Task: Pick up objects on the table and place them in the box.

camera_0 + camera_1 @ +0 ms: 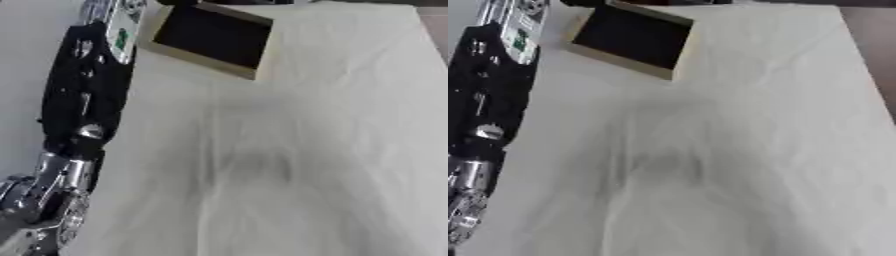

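Reaching forward over the table at the box's left, left hand [39, 205] shows best in left eye view; fingers unclear.

We see the shallow tan cardboard box with a dark interior [214, 37] on the white cloth-covered table [332, 150], near its far left corner and set askew. The black-and-silver left arm [83, 100] lies along the table's left edge, nearer than the box, its left hand [39, 210] at the far left, beside the box.
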Controlling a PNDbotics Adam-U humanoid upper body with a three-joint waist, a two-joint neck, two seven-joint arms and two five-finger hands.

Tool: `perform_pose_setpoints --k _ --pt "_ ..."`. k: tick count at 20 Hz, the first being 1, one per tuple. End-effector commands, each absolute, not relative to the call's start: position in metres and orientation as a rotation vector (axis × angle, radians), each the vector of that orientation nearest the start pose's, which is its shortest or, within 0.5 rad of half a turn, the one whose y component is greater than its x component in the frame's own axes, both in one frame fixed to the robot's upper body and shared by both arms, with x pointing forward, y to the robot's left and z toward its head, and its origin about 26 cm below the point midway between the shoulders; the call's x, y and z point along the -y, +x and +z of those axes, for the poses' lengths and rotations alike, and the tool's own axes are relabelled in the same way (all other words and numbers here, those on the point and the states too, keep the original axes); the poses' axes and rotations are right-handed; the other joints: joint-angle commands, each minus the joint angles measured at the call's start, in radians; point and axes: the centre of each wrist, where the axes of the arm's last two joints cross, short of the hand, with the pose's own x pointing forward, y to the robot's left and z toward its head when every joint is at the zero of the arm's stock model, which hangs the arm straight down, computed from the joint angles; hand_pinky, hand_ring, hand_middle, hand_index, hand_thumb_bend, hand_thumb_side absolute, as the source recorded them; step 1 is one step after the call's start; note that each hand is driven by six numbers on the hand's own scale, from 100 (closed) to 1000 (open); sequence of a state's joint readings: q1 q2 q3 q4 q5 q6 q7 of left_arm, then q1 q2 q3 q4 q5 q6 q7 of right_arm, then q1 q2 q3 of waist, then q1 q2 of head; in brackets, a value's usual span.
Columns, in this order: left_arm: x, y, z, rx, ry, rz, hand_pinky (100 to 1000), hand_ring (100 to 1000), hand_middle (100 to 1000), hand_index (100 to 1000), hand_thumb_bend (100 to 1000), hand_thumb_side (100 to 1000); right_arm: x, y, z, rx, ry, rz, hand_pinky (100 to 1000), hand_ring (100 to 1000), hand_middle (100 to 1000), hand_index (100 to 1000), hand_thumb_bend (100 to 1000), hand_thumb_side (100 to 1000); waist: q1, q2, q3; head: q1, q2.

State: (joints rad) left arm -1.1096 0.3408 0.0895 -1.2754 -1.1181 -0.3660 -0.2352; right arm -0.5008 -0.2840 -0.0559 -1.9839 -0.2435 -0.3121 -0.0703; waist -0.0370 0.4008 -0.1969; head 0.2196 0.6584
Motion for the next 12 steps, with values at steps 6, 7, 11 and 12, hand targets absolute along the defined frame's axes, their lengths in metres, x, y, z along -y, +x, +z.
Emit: perform_pose_setpoints --k 6,7,11,12 --pt "-0.224 0.418 0.382 -2.586 -1.515 1.672 835 778 816 909 136 100 0.252 0.311 0.266 -3.466 -0.213 -0.148 792 734 599 767 100 539 -0.003 -0.030 -0.002 0.008 0.006" --pt "-0.224 0.417 0.383 -2.588 -1.510 1.679 834 777 814 907 142 100 0.252 0.311 0.267 -3.465 -0.213 -0.146 792 734 599 767 100 539 -0.003 -0.030 -0.002 0.009 0.006" --pt "-0.228 0.420 0.379 -2.584 -1.531 1.751 817 758 790 893 105 100 0.252 0.311 0.267 -3.464 -0.213 -0.138 792 734 599 767 100 539 -0.004 -0.031 -0.003 0.014 0.004" --pt "-0.231 0.423 0.375 -2.582 -1.550 1.783 815 757 789 894 104 100 0.252 0.311 0.267 -3.464 -0.213 -0.137 792 734 599 767 100 539 -0.005 -0.031 -0.004 0.016 0.003"
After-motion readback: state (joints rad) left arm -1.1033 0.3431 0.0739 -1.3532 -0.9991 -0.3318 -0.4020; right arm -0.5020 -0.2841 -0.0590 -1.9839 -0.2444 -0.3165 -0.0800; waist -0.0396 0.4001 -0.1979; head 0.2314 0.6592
